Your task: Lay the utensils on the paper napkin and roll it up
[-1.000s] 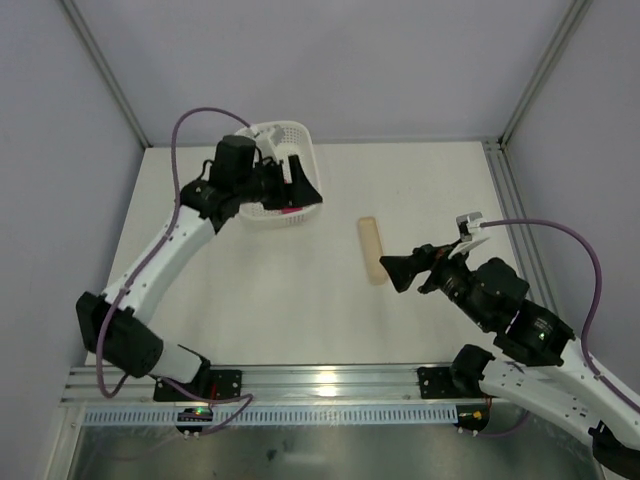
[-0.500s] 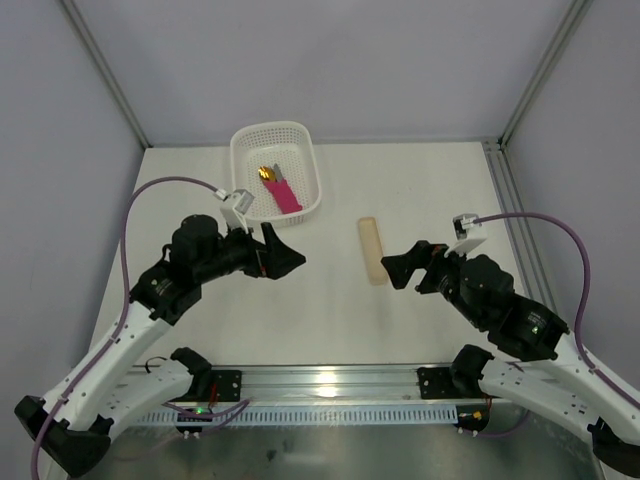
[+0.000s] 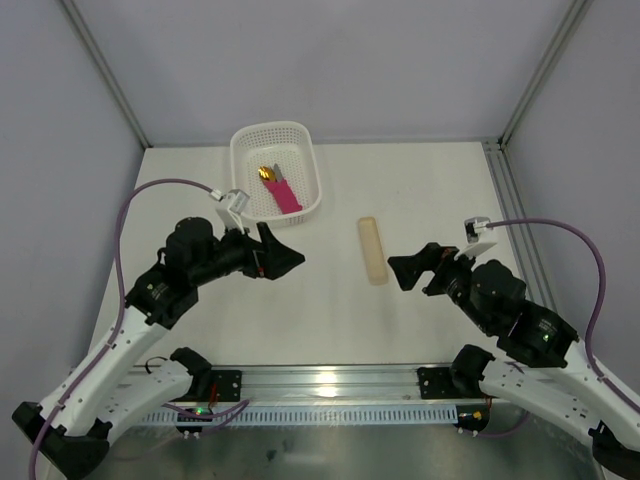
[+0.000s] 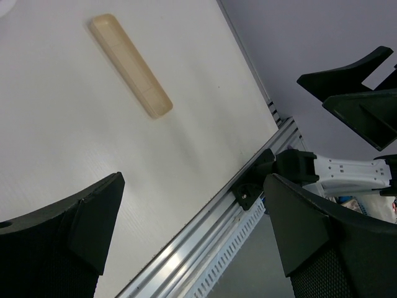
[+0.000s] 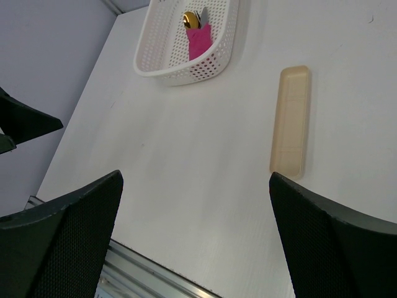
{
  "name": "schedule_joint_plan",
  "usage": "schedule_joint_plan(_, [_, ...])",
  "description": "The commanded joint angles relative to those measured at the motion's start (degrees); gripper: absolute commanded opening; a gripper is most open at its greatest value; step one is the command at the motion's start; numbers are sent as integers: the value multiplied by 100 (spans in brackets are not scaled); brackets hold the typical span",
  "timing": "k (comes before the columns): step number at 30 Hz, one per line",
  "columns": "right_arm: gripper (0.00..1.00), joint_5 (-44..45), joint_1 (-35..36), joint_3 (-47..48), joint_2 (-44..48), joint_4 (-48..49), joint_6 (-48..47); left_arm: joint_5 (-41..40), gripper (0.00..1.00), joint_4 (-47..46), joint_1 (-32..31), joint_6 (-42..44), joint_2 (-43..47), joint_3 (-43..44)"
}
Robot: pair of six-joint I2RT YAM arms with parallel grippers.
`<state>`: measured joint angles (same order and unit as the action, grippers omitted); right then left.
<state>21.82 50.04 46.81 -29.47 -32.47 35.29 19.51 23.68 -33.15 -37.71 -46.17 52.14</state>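
Left claw [image 3: 287, 256] and right claw [image 3: 400, 273] both hang wide open, empty. Right wrist cam shows utensils [image 5: 190, 20] and paper napkin [image 5: 199, 42] in the white basket [image 5: 205, 69]; left wrist cam only gets the beige strip [image 4: 130, 65].

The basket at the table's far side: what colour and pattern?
White basket, perforated all over with small holes; clearest in the right wrist view.

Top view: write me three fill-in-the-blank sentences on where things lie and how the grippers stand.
The utensils and the pink napkin lie in the white ____. The beige strip lies nearer the ____ arm's fingers. The left gripper and the right gripper both stand ____.
Missing words: basket; right; open.
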Motion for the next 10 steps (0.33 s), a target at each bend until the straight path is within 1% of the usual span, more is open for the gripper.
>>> schedule_joint_plan(1, [100,199,14,4,30,4,-66,141,100,-303,-16,-69,-14,121])
schedule_joint_plan(10, [100,270,6,109,-23,73,-180,194,99,-232,-16,-34,-14,191])
